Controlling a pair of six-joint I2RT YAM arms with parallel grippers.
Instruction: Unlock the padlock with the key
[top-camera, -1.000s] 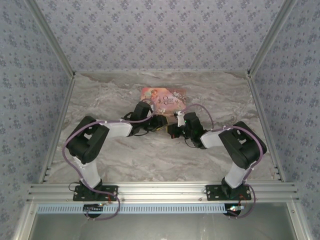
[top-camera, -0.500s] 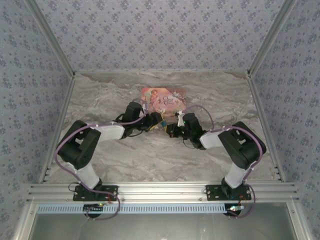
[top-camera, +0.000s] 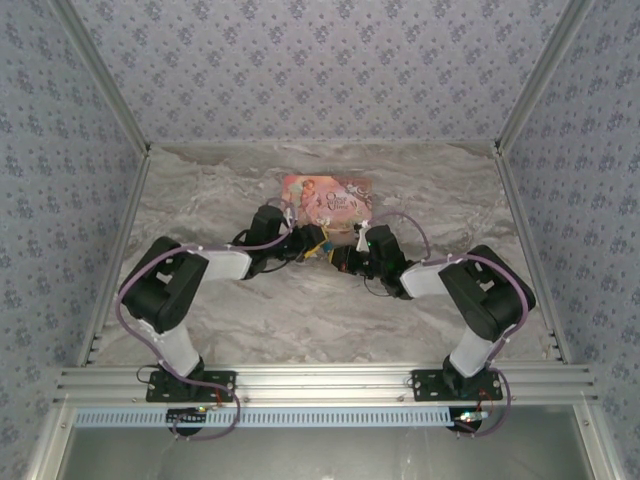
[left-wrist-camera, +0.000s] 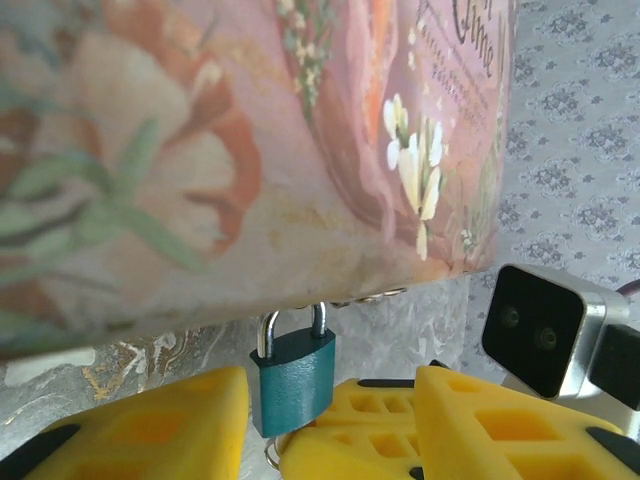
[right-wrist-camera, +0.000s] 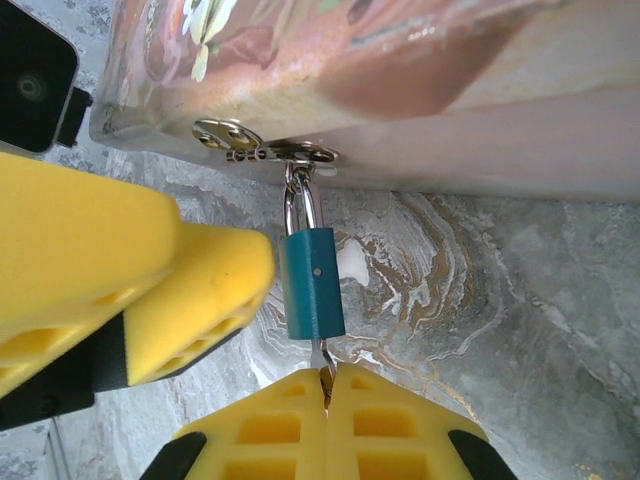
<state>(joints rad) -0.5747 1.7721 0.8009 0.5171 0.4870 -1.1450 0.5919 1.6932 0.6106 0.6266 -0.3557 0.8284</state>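
Padlock (left-wrist-camera: 292, 380) just ahead of left gripper (left-wrist-camera: 335, 405) (key (right-wrist-camera: 320, 356) beneath).

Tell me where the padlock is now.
Centre of the right wrist view: the padlock hangs off the pink box, just ahead of the right gripper.

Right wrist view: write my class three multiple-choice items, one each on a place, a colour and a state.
1. The small teal padlock with silvery shackle hangs: A from the metal clasp of the pink illustrated box; B from the wall; C from a hook.
2. The right arm's fingers are: A black; B yellow; C red.
3. Those fingers are: A wide open; B shut on the thin metal key; C shut on the box.
Key: A, the shackle passes through the clasp; B, both look yellow; B, their tips pinch the key below the padlock.
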